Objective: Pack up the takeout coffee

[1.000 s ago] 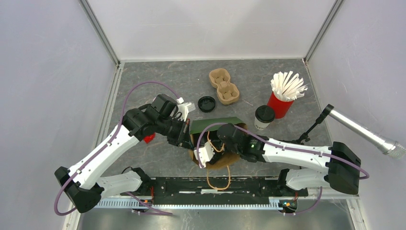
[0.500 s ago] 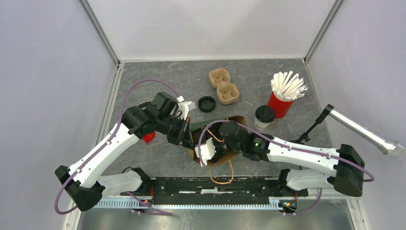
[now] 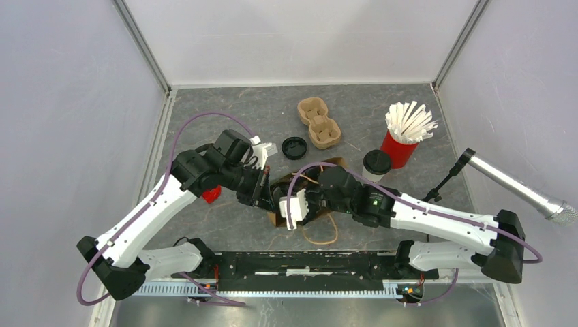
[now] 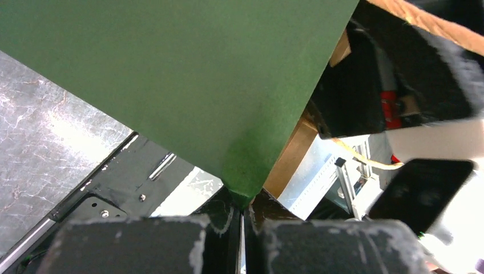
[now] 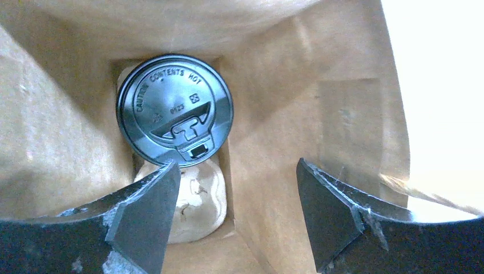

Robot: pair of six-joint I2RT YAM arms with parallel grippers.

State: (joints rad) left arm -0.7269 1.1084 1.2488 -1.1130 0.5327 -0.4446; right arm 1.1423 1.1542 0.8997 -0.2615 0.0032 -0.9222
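Treat this step as opening the bag's mouth for the next cup. With the left gripper (image 4: 242,208) pinched shut on the lower corner of the paper bag's (image 4: 200,85) green panel, hold that edge taut and raised to stop the mouth sagging. With the right gripper (image 5: 237,171) inside the mouth, jaws spread wide and gripping nothing, press outward on the brown walls only. Avoid dipping toward the black-lidded cup (image 5: 174,108) seated deep inside in a pulp carrier (image 5: 197,214).

Take the carrier's near well, apparently empty, as the likely seat. Back out along the bag's axis, clear of the orange handle loop (image 3: 320,243) lying on the worktop (image 3: 225,221) just in front of the bag.

Then reach for the takeout coffee (image 3: 376,164), standing upright outside the bag, just left of the red cup of straws (image 3: 399,148). Approach from the left to spare the straws. Grip low on the paper wall, below the lid. Expect sloshing weight and a soft wall, so squeeze lightly and carry upright. Lower straight into the free well.
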